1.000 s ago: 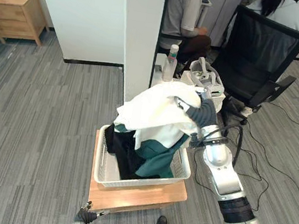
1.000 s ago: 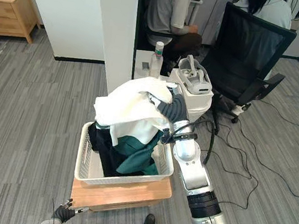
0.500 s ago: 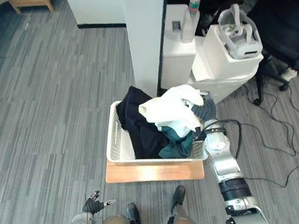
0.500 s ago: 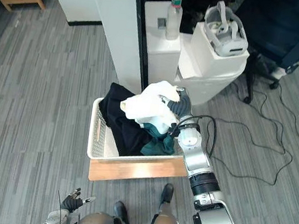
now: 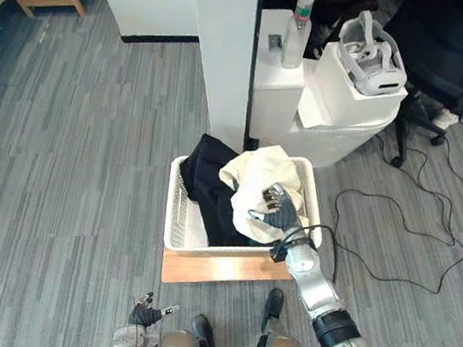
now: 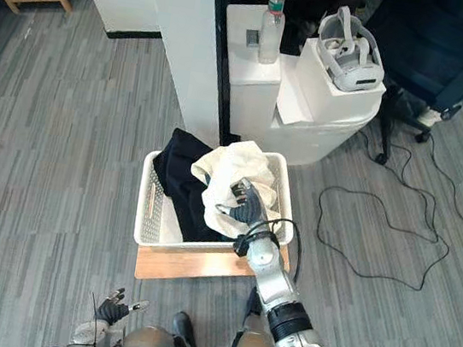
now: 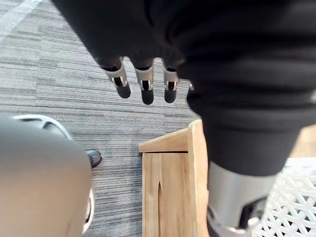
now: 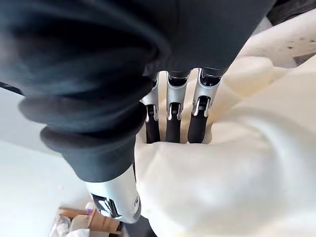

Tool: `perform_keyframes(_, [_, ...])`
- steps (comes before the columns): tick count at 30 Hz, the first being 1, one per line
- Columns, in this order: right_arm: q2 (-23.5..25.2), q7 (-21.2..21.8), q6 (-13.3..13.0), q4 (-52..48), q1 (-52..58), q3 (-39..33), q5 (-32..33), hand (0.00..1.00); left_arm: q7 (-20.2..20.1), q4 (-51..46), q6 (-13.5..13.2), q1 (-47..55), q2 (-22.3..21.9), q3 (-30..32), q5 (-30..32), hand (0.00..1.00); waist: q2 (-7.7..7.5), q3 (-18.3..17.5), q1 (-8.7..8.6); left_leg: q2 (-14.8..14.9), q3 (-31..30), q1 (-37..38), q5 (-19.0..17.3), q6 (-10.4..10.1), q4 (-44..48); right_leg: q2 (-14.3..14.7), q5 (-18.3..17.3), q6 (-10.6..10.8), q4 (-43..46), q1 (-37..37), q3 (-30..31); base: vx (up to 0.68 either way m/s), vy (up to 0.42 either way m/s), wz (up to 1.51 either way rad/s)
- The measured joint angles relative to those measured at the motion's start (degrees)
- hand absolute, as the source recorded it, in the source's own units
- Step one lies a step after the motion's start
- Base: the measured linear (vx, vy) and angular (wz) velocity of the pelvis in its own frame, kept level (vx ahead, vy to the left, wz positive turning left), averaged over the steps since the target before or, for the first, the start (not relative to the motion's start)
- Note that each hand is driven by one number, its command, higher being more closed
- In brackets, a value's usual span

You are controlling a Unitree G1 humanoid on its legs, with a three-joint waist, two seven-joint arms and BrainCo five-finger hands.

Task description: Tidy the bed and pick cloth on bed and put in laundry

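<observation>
Now right robot hand (image 5: 278, 208) touches cloth (image 5: 253, 173)

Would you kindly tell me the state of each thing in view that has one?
laundry basket, holding clothes.
cream cloth, crumpled, on top in the basket.
dark cloth, heaped in the basket.
right hand, open, straight fingers pressing the cream cloth.
left hand, open, holding nothing.
bottle, upright, capped.

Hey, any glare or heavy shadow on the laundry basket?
Left eye view: the white plastic laundry basket is evenly lit, no glare; the black garment inside reads as one dark mass. Right wrist view: the cream cloth is bright, shaded where the right hand's fingers press in.
</observation>
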Motion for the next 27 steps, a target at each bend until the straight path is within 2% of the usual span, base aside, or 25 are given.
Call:
perform_keyframes(5, [-2.75,-0.32,-0.11,-5.98,2.56,-2.29,-1.41,0.0,0.02,0.65,0.9,0.3,0.45,0.44,0.75,0.0,-1.35,-1.28,-0.09,-0.1,0.38,2.03,0.06,-0.07,-0.62,0.13,-0.11,0.1,-0.02,1.84,0.2,-0.08,-0.003,-0.07])
perform_keyframes(7, [-3.32,-0.75,-0.3,-7.97,4.8,-3.63,-1.55,0.0,-0.06,0.89,0.97,0.79,0.74,0.47,0.76,0.0,-1.96,-2.8,-0.24,-0.16,0.42,2.32,0.15,-0.18,-0.9,0.16,-0.3,0.24,-0.02,2.01,0.19,-0.06,-0.007,0.0])
perform_keyframes(11, [-3.95,-0.83,-0.31,-8.15,8.28,-5.29,-1.51,0.0,-0.16,1.37,1.04,1.88,0.68,0.59,0.72,0.0,-2.01,-4.78,-0.99,-0.34,0.53,3.3,0.31,-0.4,-1.82,0.25,-0.46,0.45,-0.02,2.57,0.32,-0.02,-0.001,-0.02])
perform_keyframes(16, [-4.08,0.35,-0.3,-7.76,13.7,-7.68,-1.38,0.0,-0.55,2.02,1.25,2.21,0.37,2.06,0.72,0.0,-1.98,-5.41,-1.48,-0.4,1.74,5.11,0.33,-0.46,-2.57,0.64,-0.48,0.48,-0.04,3.44,1.37,-0.03,-0.006,-0.12])
perform_keyframes(20, [-3.76,0.36,-0.03,0.67,17.31,-11.01,-1.38,0.0,-0.56,2.02,1.25,2.3,0.28,2.14,0.72,0.0,-1.88,-5.71,-1.62,-0.43,2.16,5.52,0.33,-0.46,-2.73,0.7,-0.5,0.48,-0.04,3.53,1.6,-0.02,-0.017,-0.05])
perform_keyframes(23, [-2.6,0.24,0.73,11.45,19.15,-13.34,-1.07,0.0,-0.57,2.14,1.26,2.47,0.07,2.15,0.73,0.0,-1.57,-5.95,-2.01,-0.48,2.31,6.25,0.32,-0.48,-2.87,0.72,-0.89,0.52,-0.07,4.11,1.75,-0.01,-0.005,-0.01])
perform_keyframes(24, [-1.24,0.09,1.17,17.85,19.71,-14.7,-0.15,0.0,-0.57,2.48,1.29,2.48,0.05,2.2,0.75,0.0,-1.49,-6.01,-2.72,-0.45,2.4,6.68,0.31,-0.5,-2.98,0.77,-1.08,0.36,-0.18,4.52,1.76,0.0,0.0,0.0])
perform_keyframes(25, [-0.65,0.1,1.28,20.67,19.87,-15.27,0.24,0.0,-0.56,2.6,1.33,2.49,0.04,2.21,0.78,0.0,-1.43,-6.15,-2.78,-0.42,2.49,6.78,0.3,-0.51,-3.02,0.8,-1.09,0.36,-0.2,4.58,1.82,-0.03,-0.023,-0.04])
perform_keyframes(27, [1.74,0.02,2.05,30.27,20.92,-18.53,5.06,0.0,-0.5,3.09,1.59,2.48,-0.17,2.25,0.92,0.0,-1.08,-6.84,-2.78,-0.4,3.1,6.96,0.29,-0.52,-3.14,0.87,-1.14,0.36,-0.21,4.56,2.1,-0.02,-0.017,-0.09])
